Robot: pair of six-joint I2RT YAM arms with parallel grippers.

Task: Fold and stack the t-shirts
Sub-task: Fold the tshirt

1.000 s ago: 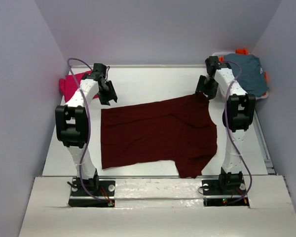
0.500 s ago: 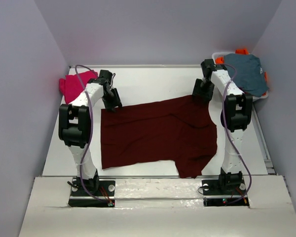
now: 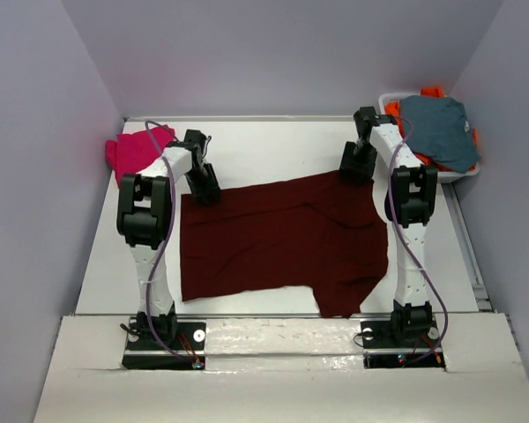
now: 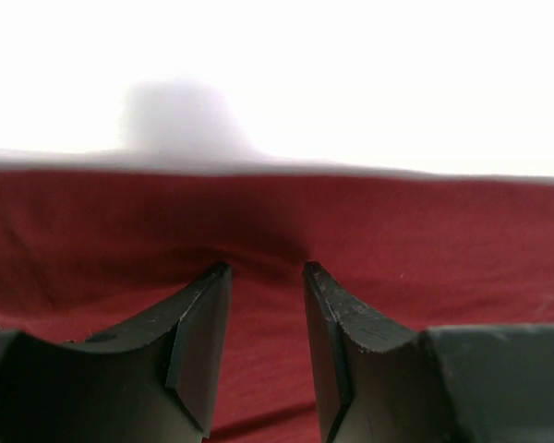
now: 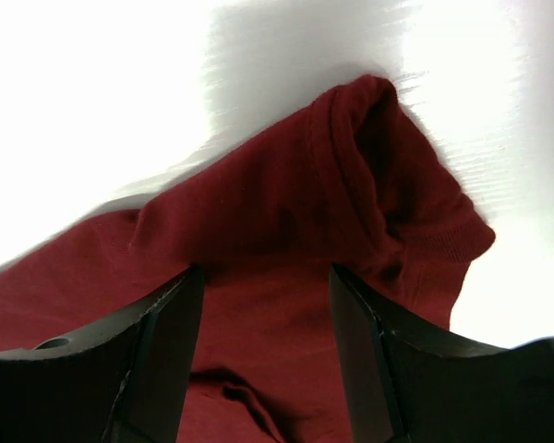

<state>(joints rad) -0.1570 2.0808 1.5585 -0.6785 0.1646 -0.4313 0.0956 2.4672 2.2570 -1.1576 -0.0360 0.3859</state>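
Maroon cloth covers the middle of the white table (image 3: 273, 141): the dark maroon t-shirt (image 3: 282, 238) lies spread flat, its hem toward the left arm's side and a short sleeve reaching toward the near edge on the right. Both arms bend down to the shirt's far edge. The left gripper (image 4: 266, 269) is at the far left corner of the shirt. In the left wrist view its two black fingers are spread, with a clear gap between them, and their tips sit on the cloth just inside its edge, where the fabric dips slightly. The right gripper (image 5: 266, 269) is at the far right corner, and its fingers are also spread apart. They straddle a bunched, folded-over bit of the shirt with a stitched hem that lies just ahead of the tips. A magenta-pink t-shirt (image 3: 134, 148) lies crumpled in the far left corner of the table, well apart from the maroon one. At the far right, a grey-blue t-shirt (image 3: 436, 130) is heaped over an orange garment (image 3: 433, 91) in a white bin (image 3: 386, 97).
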